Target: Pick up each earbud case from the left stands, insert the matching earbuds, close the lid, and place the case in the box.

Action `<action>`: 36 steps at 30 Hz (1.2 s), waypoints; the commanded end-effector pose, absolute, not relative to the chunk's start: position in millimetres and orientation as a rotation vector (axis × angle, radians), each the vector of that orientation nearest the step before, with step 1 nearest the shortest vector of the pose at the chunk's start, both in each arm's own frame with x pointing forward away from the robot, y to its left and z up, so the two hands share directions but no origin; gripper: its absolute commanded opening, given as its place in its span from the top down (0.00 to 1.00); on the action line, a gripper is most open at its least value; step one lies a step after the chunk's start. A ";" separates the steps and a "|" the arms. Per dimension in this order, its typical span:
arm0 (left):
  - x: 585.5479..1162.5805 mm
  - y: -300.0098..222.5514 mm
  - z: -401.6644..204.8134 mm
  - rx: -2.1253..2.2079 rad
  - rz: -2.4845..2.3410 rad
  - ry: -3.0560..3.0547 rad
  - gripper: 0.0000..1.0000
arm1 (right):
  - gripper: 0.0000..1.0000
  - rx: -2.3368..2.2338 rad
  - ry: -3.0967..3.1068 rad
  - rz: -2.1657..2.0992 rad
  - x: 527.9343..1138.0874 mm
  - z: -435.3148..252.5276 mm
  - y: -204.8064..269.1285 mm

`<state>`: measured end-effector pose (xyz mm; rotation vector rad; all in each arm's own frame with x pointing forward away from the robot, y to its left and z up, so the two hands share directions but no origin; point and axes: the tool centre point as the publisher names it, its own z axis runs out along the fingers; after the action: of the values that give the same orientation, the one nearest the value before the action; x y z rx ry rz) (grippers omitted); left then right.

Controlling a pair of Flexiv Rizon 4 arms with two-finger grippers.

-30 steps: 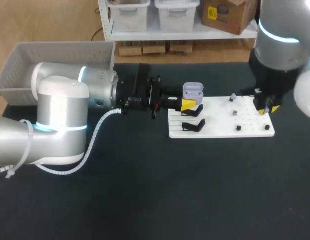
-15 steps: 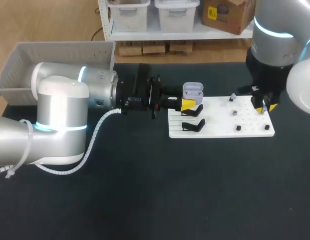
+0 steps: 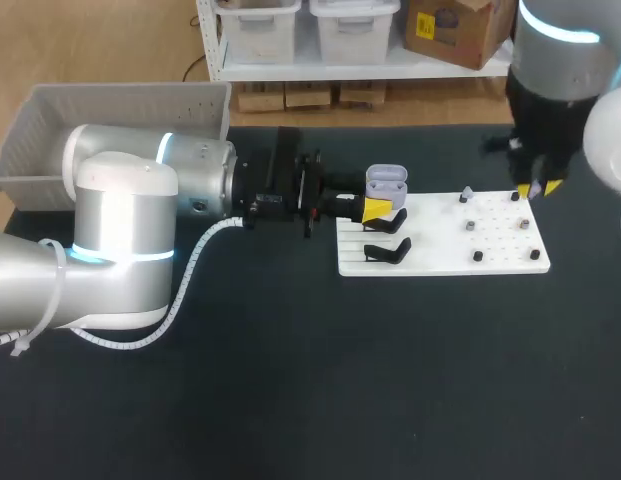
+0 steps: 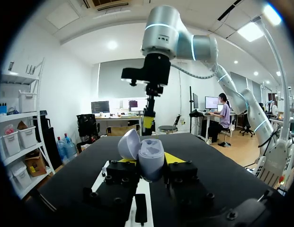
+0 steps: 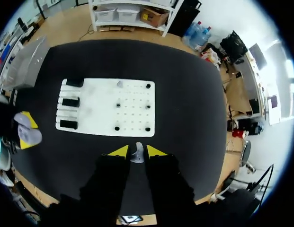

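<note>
1. Table (image 3: 290, 400): a black-topped surface that carries everything listed below.
2. Left arm (image 3: 140, 200): lies low across the table from the left, wrist pointing at the white board. Its pose is unchanged from a second ago.
3. Right arm (image 3: 560, 60): hangs upright over the table's far right. It has risen and drawn towards the far edge since the earlier frames, when its tips stood low at the board's right end.
4. Box (image 3: 50, 130): a grey open bin at the far left corner, behind the left arm.
5. White board (image 3: 440, 255): a flat pegboard right of centre, with small dark pegs (image 3: 478, 256) on its right half. A small pale piece (image 3: 467, 193) sits by its far edge; what it is cannot be told.
6. Stands (image 3: 388, 250): black holders along the board's left end.
7. Left gripper (image 3: 378, 210): its yellow tips are closed on both sides of the earbud case, at the board's left end.
8. Right gripper (image 3: 538, 190): its tips are narrow, pinching an earbud. It is now above the board's far right corner.
9. Earbud case (image 3: 385, 183): lavender, with its lid hinged open. It is held upright in the left gripper over the far stand and has not moved.
10. Earbud (image 5: 137, 155): a small pale item between the right fingertips, raised off the board.
</note>
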<state>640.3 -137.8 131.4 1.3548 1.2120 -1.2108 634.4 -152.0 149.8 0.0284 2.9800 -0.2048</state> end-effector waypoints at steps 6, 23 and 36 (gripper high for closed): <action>639.1 -137.5 130.6 1.350 -1.207 1.210 1.00 | 1.00 0.290 2.962 -0.174 626.3 181.6 -151.9; 639.1 -137.5 130.6 1.350 -1.207 1.210 1.00 | 1.00 0.180 2.985 -0.085 618.5 188.8 -103.0; 639.1 -137.5 130.6 1.350 -1.207 1.210 1.00 | 1.00 0.353 2.955 0.007 608.4 191.0 -94.1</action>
<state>640.4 -137.8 131.4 1.3547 1.2121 -1.2107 616.6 -96.9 189.5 0.2821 2.9771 -0.0565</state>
